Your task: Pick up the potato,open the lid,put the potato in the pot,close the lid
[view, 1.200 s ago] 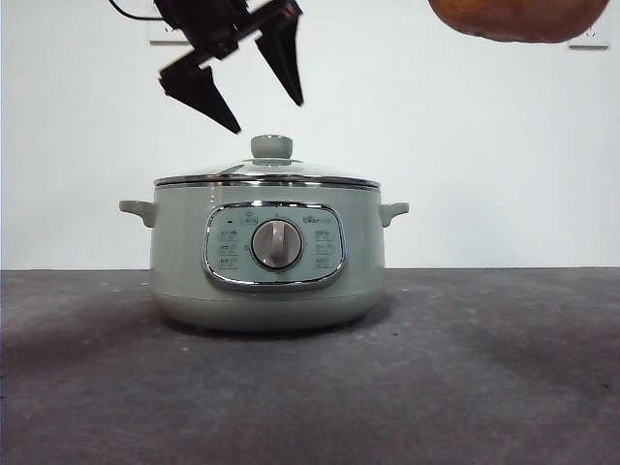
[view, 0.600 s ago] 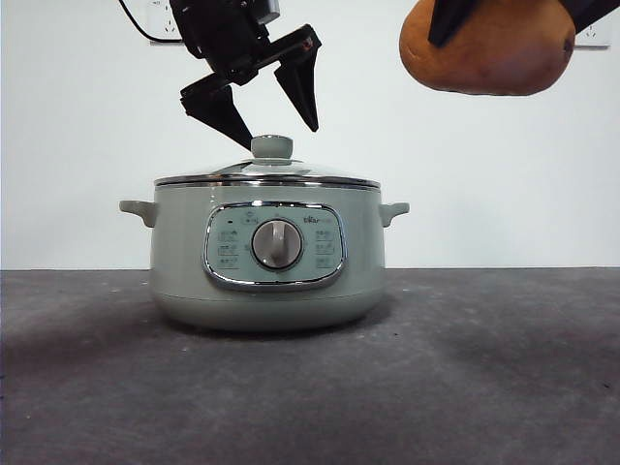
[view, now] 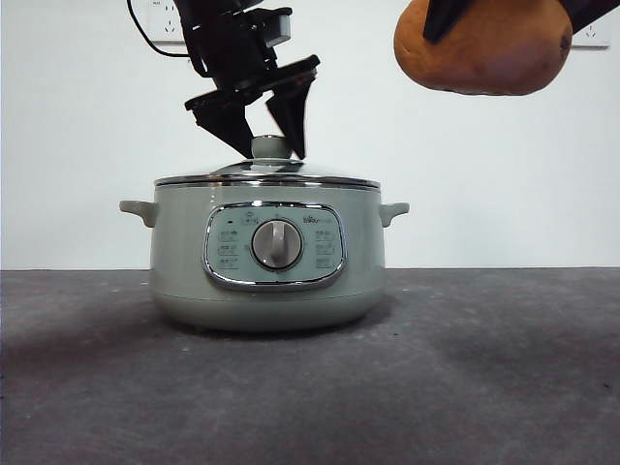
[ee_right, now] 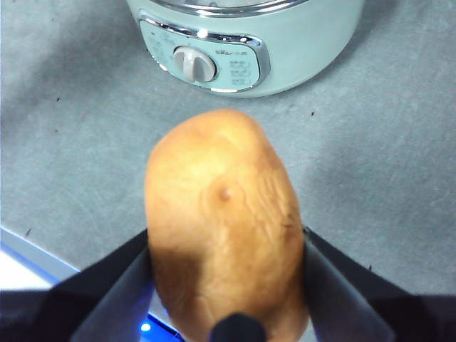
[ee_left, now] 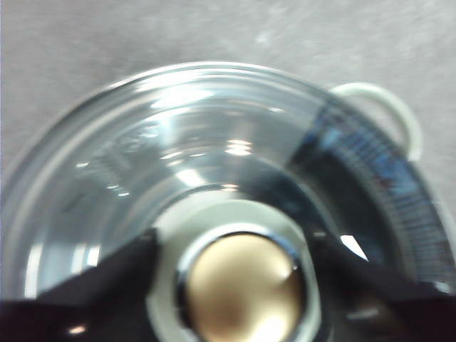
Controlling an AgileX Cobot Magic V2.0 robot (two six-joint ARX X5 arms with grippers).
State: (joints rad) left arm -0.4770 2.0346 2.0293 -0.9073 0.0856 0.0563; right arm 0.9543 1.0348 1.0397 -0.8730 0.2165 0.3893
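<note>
The potato [view: 481,46] runs off the top edge at upper right, its top unseen. The left wrist view is blurred; the lid [ee_left: 178,157] is cut off at the bottom, hiding the pot's inside.

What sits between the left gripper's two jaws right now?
The lid's round knob. In the left wrist view, the left gripper stands open with one jaw on each side of it; the front view shows the jaw tips down at knob height.
</note>
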